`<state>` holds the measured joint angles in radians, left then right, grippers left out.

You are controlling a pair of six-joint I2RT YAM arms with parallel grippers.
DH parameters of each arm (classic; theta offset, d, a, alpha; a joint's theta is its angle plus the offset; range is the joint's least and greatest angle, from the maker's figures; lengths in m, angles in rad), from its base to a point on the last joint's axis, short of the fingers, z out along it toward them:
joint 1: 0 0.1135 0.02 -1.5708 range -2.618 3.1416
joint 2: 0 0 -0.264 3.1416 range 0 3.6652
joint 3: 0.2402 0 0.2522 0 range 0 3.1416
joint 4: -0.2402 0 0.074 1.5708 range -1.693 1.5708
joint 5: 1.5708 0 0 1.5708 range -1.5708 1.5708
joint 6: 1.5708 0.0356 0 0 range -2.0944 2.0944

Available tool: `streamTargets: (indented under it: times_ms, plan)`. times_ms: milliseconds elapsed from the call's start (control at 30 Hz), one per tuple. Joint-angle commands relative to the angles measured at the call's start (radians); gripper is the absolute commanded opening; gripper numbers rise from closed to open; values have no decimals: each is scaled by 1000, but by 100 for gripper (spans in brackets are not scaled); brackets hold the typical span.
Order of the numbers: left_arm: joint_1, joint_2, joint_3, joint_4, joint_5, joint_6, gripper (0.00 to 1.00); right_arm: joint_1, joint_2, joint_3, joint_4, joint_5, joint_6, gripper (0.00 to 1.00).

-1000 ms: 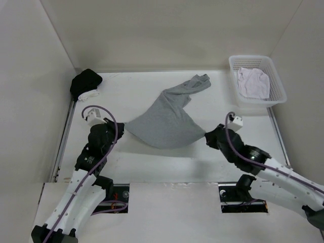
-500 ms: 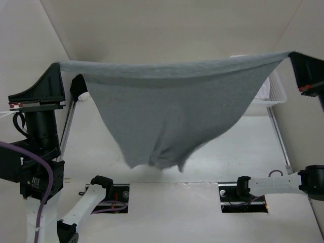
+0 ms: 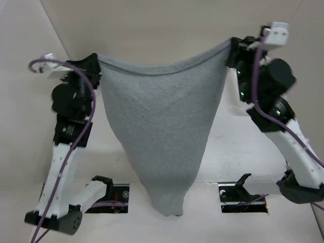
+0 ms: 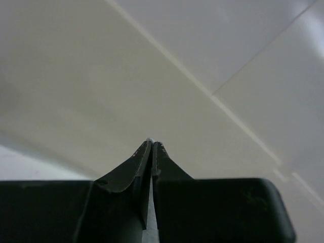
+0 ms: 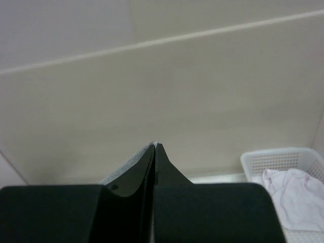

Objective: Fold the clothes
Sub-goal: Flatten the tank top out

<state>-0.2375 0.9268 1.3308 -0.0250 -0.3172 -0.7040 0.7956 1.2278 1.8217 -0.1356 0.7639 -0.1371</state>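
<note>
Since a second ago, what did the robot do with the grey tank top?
Both arms swung up and lifted the grey tank top off the table. The left hand and right hand, shut on its top corners, then came closer together, so it hangs in a long point. The white cloth stayed in its basket.

Both arms stood raised high and spread wide apart. The left gripper [image 3: 94, 65] and the right gripper [image 3: 231, 50] were each clamped shut, fingers pressed together.
</note>
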Motion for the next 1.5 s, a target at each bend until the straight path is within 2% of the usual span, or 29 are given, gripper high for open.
streamTargets:
  times_ms: [0,67,133,300,367,400,500,600,700,767,900,1100,1167,1267,1467]
  plan:
    - [43,156,-45,68,-2,-8,2,-196,93,-27,-61,-285,270,0]
    - [80,254,-6,80,16,-20,1,-281,188,19,-56,-383,324,0]
    - [111,357,80,77,24,-19,1,-342,312,143,-81,-434,340,0]
    - [162,546,394,1,75,-6,1,-414,628,702,-290,-477,352,0]
    - [178,572,502,-22,95,3,1,-425,700,908,-347,-488,349,0]
    - [183,576,536,-32,101,5,1,-427,708,959,-354,-492,350,0]
    - [198,561,626,-46,118,17,1,-430,633,924,-305,-500,352,0]
    - [201,509,634,-43,118,37,1,-427,546,863,-297,-502,335,0]
    - [201,431,543,-20,106,49,1,-418,449,707,-283,-497,317,0]
    - [194,370,435,11,102,44,1,-408,366,537,-248,-502,324,0]
    - [186,219,173,36,83,31,1,-372,153,113,-119,-489,330,0]
    - [146,-158,-373,16,27,3,1,-232,-271,-623,54,-453,427,0]
    - [137,-300,-506,-53,-5,-8,1,-140,-414,-827,67,-410,500,0]
    - [123,-471,-616,-209,-7,6,1,36,-571,-1036,27,-350,618,0]
    - [91,-726,-717,-608,9,-28,1,403,-685,-1191,-272,-272,879,0]
